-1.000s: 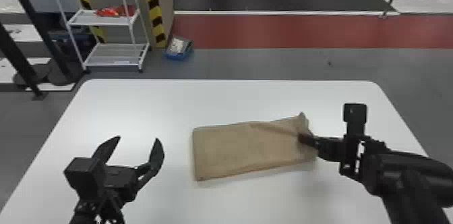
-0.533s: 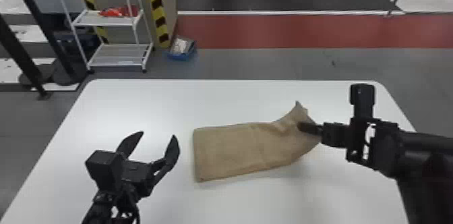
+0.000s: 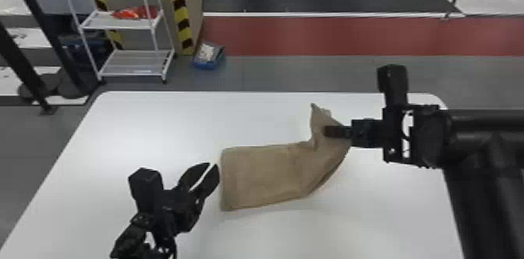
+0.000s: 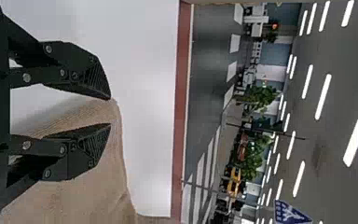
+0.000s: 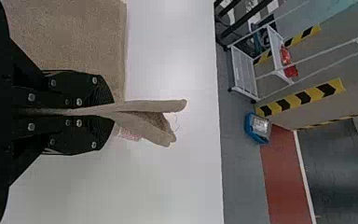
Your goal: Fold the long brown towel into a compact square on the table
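Closer to the brown towel (image 3: 261,176) than half a second ago, the left pincer (image 3: 213,165) has come in beside its left end, closing, fingers still a little apart; whether it touches the cloth I cannot tell. The towel lies on the middle of the white tabletop (image 3: 156,129), its long axis running left to right, the left part flat and square-ended, the right part bent up and away from the robot. That right end has been drawn farther off by the right pincer (image 5: 112,113), clenched on a pinch of cloth whose loose tip pokes out beyond the fingers. So the next fold looks begun, not made; probably the right end must come over leftward. Beyond the table stands a white rack (image 3: 117,24).
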You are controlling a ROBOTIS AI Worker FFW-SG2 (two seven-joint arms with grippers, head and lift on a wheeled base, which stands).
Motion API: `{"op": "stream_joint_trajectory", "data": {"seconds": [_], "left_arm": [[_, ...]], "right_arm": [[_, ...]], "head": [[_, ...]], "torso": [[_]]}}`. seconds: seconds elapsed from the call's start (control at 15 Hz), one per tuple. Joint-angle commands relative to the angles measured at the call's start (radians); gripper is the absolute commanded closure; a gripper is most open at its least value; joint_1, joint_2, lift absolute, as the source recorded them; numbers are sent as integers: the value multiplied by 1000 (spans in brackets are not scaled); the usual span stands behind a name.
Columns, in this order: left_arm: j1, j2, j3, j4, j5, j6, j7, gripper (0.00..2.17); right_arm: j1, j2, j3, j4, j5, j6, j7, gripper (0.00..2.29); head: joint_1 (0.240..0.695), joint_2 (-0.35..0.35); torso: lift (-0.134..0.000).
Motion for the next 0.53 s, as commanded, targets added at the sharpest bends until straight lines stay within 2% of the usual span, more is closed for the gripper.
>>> {"op": "stream_joint_trajectory", "data": {"seconds": [0.0, 0.27, 0.47], "left_arm": [[-9, 0, -5, 7, 8, 68, -14, 1949], [-17, -2, -5, 34, 51, 71, -57, 1949], [-37, -5, -32, 57, 56, 71, -63, 1949]], "right_arm": [[-23, 15, 35, 0, 24, 7, -2, 1210], [-23, 41, 46, -2, 31, 16, -2, 1210], [-20, 55, 85, -2, 31, 16, -9, 1210]], "head": [[695, 16], [695, 27], [695, 32]], "torso": [[-57], [-57], [-57]]}}
